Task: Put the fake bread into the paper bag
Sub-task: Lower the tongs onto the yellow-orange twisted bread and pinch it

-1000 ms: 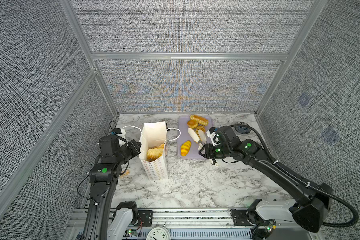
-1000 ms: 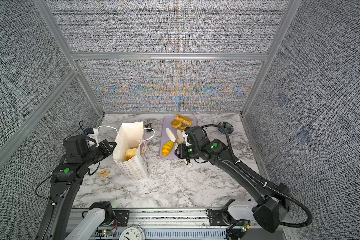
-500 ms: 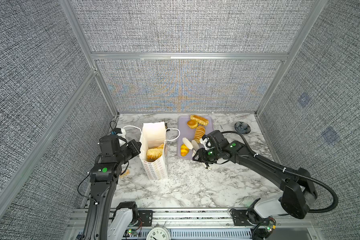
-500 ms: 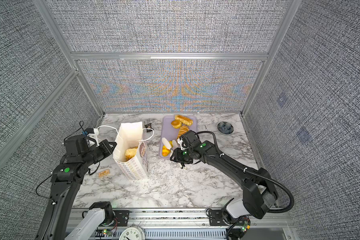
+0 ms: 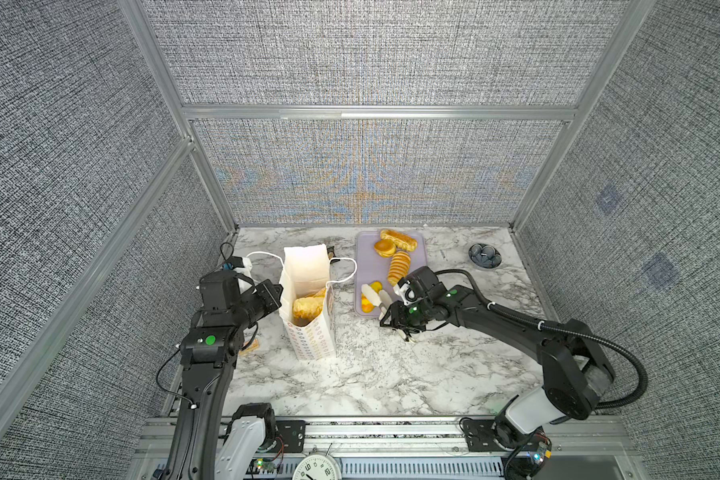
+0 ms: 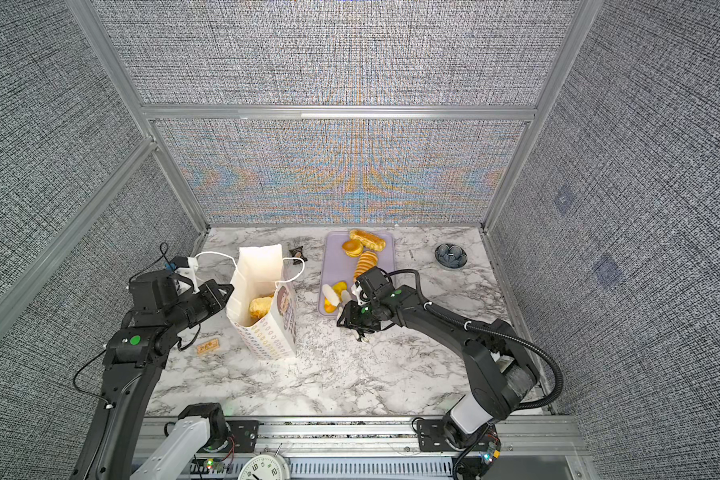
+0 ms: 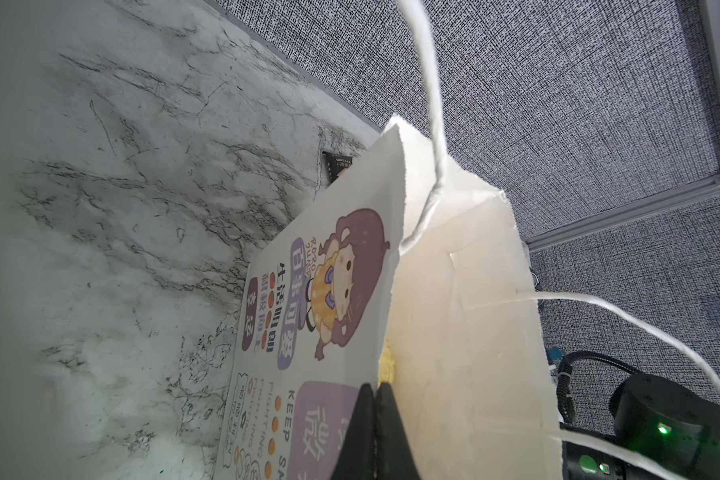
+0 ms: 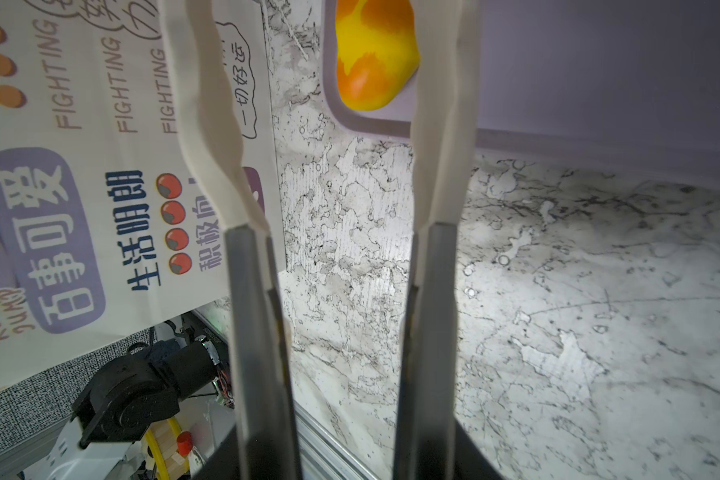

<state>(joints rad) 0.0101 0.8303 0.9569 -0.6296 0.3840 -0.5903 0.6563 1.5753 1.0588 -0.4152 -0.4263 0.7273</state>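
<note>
The fake bread [image 5: 307, 306] is in two places: at least one golden loaf sits down inside the paper bag [image 5: 313, 347], and four pieces lie on the lavender tray [image 5: 366, 259] just to the bag's right in both top views. At the tray's far end a long loaf [image 5: 398, 240] touches a round bun [image 5: 385, 248], a ridged pastry [image 5: 399, 268] lies just nearer, and a yellow-orange bun [image 8: 375, 54] rests in the near left corner. The bag stands upright and open on the marble desk [image 5: 391, 374], its cord handles [image 5: 347, 266] drooping to either side. The right hand [image 5: 374, 292] is partly open, its white fingers [image 8: 208, 124] straddling the yellow-orange bun (one finger is at the bun's side, the other stands clear of it), so we see nothing gripped. The left hand [image 7: 375, 401] is pressed fully together, pinching the bag's paper wall at its left rim. Behind the bag lies a small black packet [image 6: 298, 252], a small tan piece [image 6: 207, 346] sits near the desk's left edge, and a dark bowl [image 5: 485, 254] stands well apart at the far right.
</note>
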